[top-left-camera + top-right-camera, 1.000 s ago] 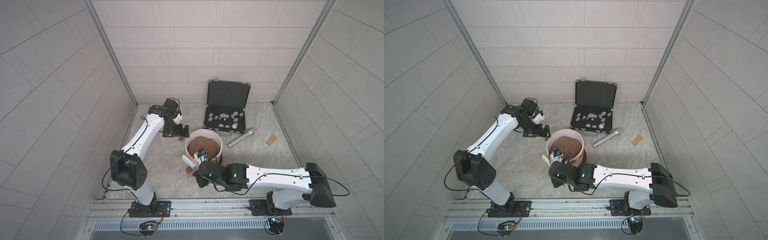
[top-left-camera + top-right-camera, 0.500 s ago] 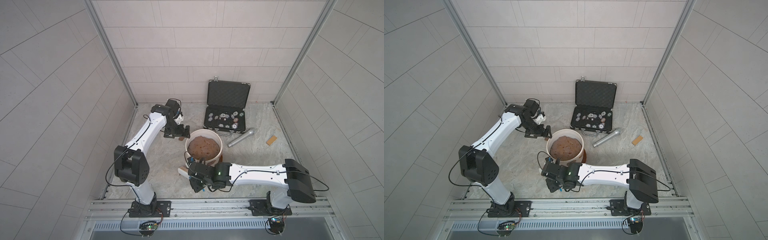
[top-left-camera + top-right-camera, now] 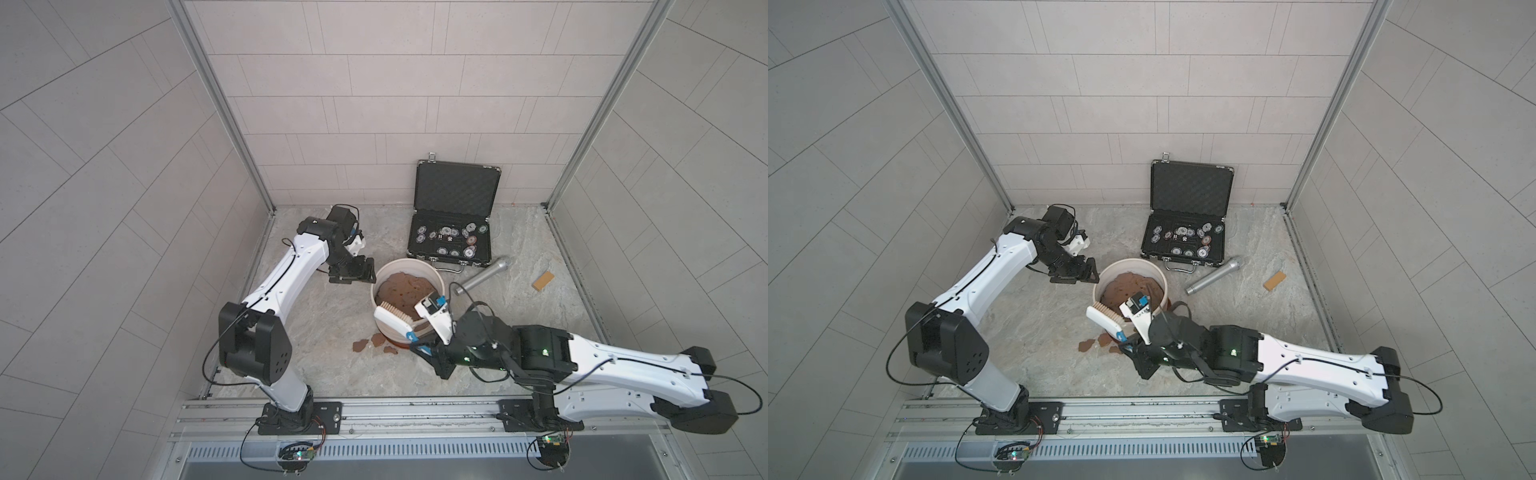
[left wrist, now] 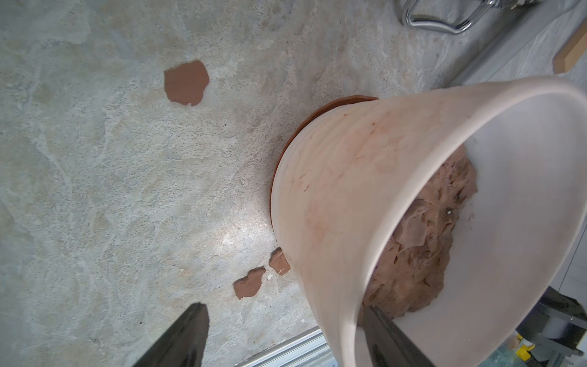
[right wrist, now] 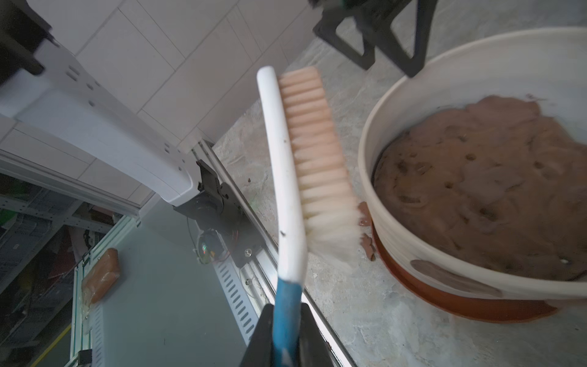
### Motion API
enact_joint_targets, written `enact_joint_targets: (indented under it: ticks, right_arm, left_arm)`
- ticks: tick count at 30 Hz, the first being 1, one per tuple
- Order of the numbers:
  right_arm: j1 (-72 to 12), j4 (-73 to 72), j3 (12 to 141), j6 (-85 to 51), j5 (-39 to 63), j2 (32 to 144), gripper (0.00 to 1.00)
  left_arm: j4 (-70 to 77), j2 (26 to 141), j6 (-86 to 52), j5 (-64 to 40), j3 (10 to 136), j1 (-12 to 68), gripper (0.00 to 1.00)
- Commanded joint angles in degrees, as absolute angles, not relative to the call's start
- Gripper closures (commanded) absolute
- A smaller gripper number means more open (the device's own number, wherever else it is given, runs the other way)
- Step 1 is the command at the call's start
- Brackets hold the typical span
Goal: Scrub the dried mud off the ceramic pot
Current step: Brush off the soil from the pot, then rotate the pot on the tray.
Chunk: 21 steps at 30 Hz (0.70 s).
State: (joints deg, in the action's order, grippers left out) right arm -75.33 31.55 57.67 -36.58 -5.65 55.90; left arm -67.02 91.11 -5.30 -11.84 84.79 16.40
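The cream-white ceramic pot (image 3: 388, 334) (image 3: 1163, 278) stands mid-floor on a reddish-brown saucer (image 5: 444, 300), with brown soil (image 3: 405, 286) inside. Flat pieces of dried mud (image 3: 360, 345) (image 3: 1086, 345) (image 4: 186, 82) lie on the floor beside it. One greyish patch (image 5: 454, 278) sticks to the pot's upper wall. My left gripper (image 3: 363, 272) (image 4: 286, 308) is open and straddles the pot's rim (image 4: 413, 178), one finger inside and one outside. My right gripper (image 3: 419, 345) (image 5: 287, 317) is shut on the blue handle of a white scrub brush (image 3: 392, 318) (image 5: 311, 165), held up by the near rim.
An open black case of poker chips (image 3: 453, 237) stands behind the pot. A silver microphone (image 3: 484, 276) lies to the pot's right, and a wooden block (image 3: 543, 281) lies further right. Tiled walls close three sides. A metal rail (image 3: 374, 409) runs along the front.
My right arm has swung, and the brush has come up from low beside the pot to its near rim. My left gripper's jaws have narrowed a little around the pot's rim.
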Motion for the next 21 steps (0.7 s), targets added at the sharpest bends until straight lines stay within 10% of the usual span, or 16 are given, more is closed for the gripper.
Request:
enact_joint_targets:
  ticks: [1,21]
  right_arm:
    - [-73.12,32.52,55.93,-34.27,-11.67,49.32,1.00]
    - [-50.28,37.49,63.63,-30.92,-9.86,52.22,1.00]
  left_arm:
    - [-63.79,86.19,-7.08,-11.44,80.57,17.57,0.23]
    - [-65.29,94.20,-8.09,-3.76,83.71,26.75,0.52]
